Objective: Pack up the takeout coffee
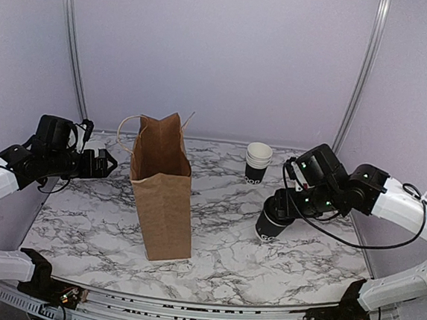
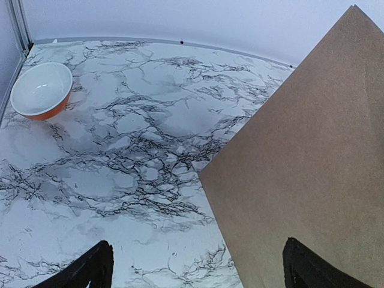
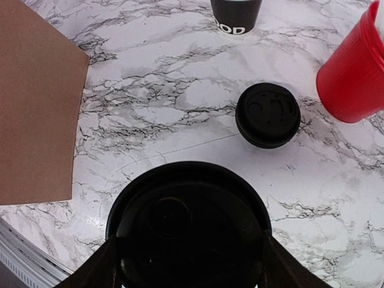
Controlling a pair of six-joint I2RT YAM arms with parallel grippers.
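Held tilted in part-open right fingers (image 3: 99, 270): takeout coffee (image 1: 271, 226), lid (image 3: 189, 231) on, at 3 o'clock from paper bag (image 1: 162, 193). Wide, empty at bag's 9 o'clock: left fingers (image 2: 90, 271). Likely trouble: cup clipping narrow bag mouth, toppling unsteadied bag; lid loosening under tilt.

Figure: Items standing on the white, black-veined marble surface (image 1: 230, 229).

A brown paper bag (image 1: 162, 193) stands upright and open-topped left of centre, its twine handles raised. A stack of white-rimmed cups (image 1: 257, 162) stands well apart, toward the back right. An orange bowl (image 2: 41, 90), white inside, sits by the left rear corner. A red tub (image 3: 354, 72) appears at the right.
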